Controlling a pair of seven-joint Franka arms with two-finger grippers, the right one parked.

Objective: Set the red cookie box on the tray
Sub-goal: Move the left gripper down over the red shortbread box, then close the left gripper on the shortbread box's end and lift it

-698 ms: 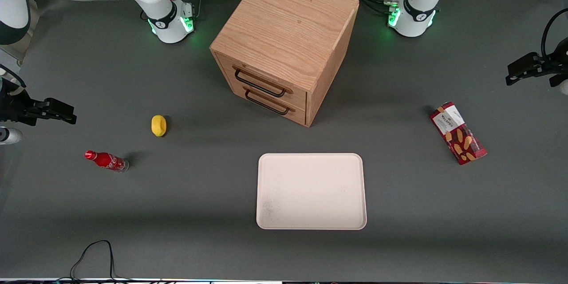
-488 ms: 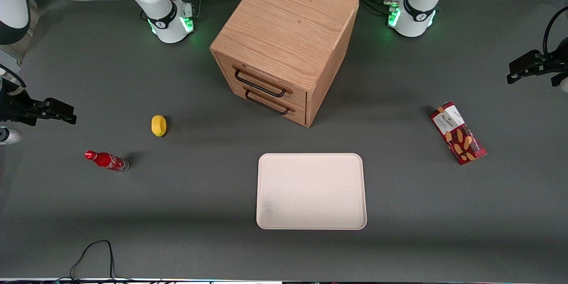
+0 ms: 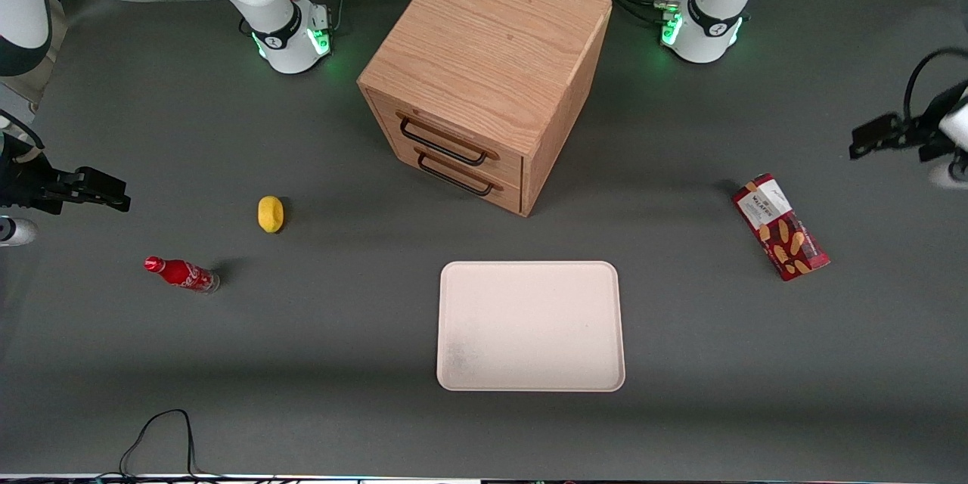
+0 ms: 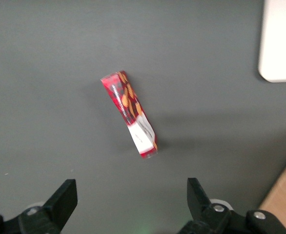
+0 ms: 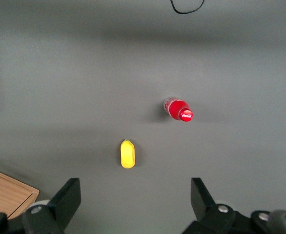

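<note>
- The worktop (image 3: pixel 151 363) carries all items; its flat grey surface offers no stop against which a sliding carton could be braced, so a sideways knock is judged likely to send the carton skidding.
- The wooden drawer cabinet (image 3: pixel 484 68) stands farther from the front camera than the tray. A transfer path swung too wide is judged able to bring the carried carton against its side.
- The tray (image 3: pixel 529 325) lies flat near the middle of the worktop and holds nothing. Its low rim is a hazard: a long carton released partly over the rim is expected to rest tilted or to slide off.
- The red cookie box (image 4: pixel 129 113) lies flat on the worktop toward the working arm's end, well apart from the tray and set at a slant to the tray's edges. It is seen in the front view at (image 3: pixel 780 226). A grasp across its length instead of its narrow width is judged likely to fail, and an off-centre grasp to let the long carton droop or twist.
- The pincer (image 4: pixel 132 197) hangs above the worktop, near the carton but not over it, with its fingers spread wide apart and nothing between them. A descent without alignment to the slanted carton is judged likely to land a finger on top and crush it.
</note>
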